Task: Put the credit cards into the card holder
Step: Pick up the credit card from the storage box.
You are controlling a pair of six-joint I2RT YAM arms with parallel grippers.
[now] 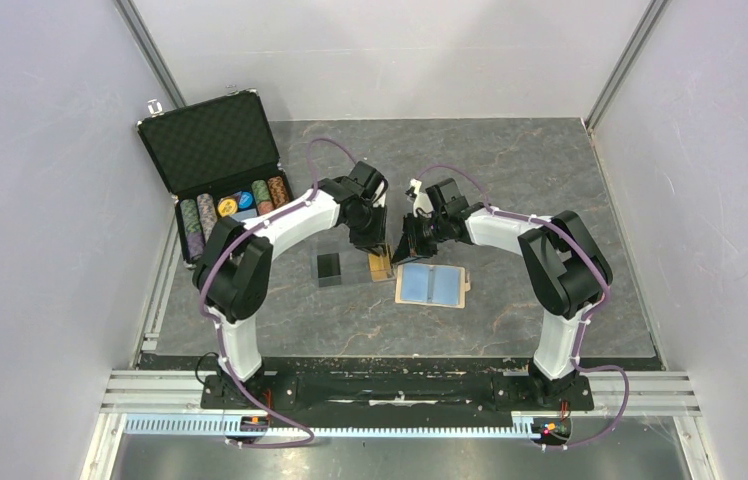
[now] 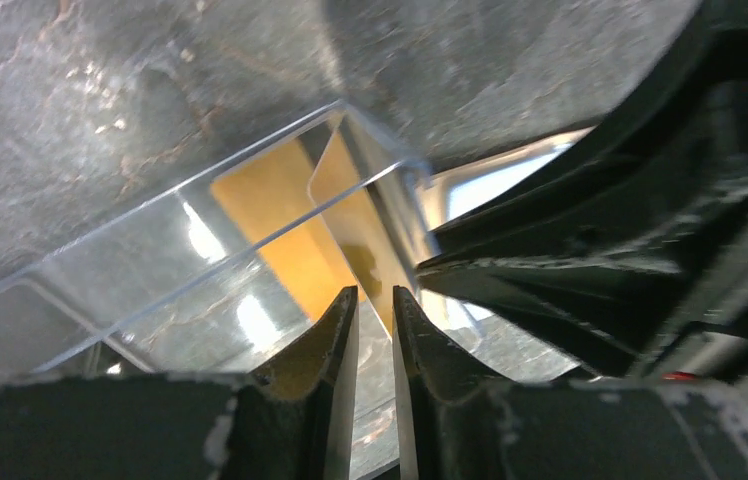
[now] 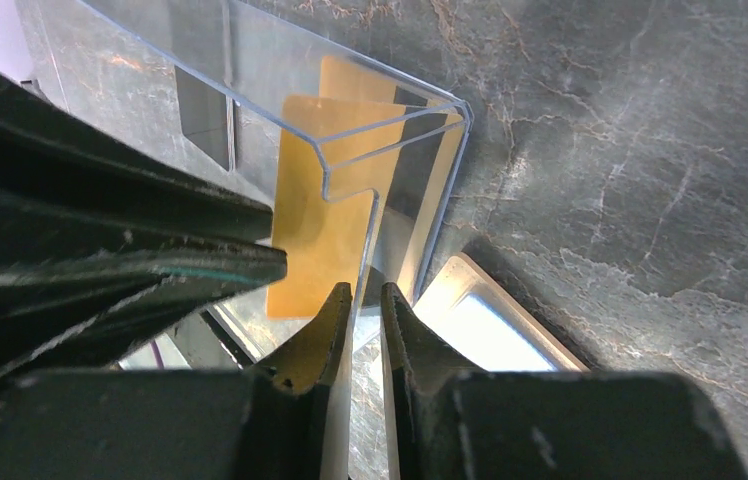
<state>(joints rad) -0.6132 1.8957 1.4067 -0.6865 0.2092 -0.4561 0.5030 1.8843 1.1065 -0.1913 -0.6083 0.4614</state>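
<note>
At mid-table, the left gripper is closing on the gold card, partly inside the clear sleeve; the right gripper is nipping the sleeve's wall; the card holder is lying open just beside; pulling straight along the sleeve, without twisting, is looking wisest.

The wallet lies just right of the sleeve holding the first card. The second card lies left of that, and the case is behind-left.
</note>
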